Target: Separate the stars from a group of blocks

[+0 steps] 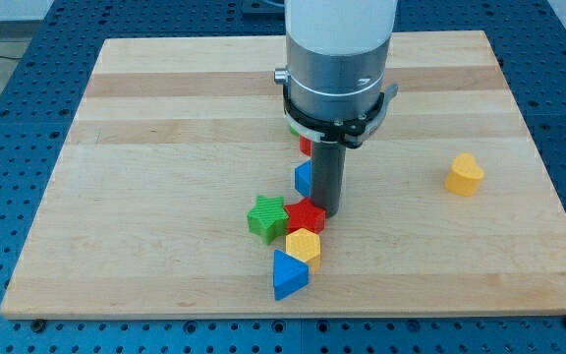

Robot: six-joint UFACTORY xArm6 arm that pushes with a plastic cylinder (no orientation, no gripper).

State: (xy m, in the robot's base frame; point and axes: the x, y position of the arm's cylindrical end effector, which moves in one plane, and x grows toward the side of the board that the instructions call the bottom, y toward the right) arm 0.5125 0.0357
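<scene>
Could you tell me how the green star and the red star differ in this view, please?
The green star lies toward the view's left of the red star, on the outer edge of the cluster. My tip is right beside the red star, while the green star sits farther from it. The red star touches the yellow block below it; the green star seems apart from it. Both are star-shaped, flat on the wooden board, and side by side.

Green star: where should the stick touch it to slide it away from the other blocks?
There's no grabbing here, only pushing. My tip sits just above the red star, to the right of the green star. The green star touches the red star on its right side, and bare board lies to its left. So I'd probably press on its upper-right side, near that joint, and slide it leftward, away from the yellow block.
</scene>
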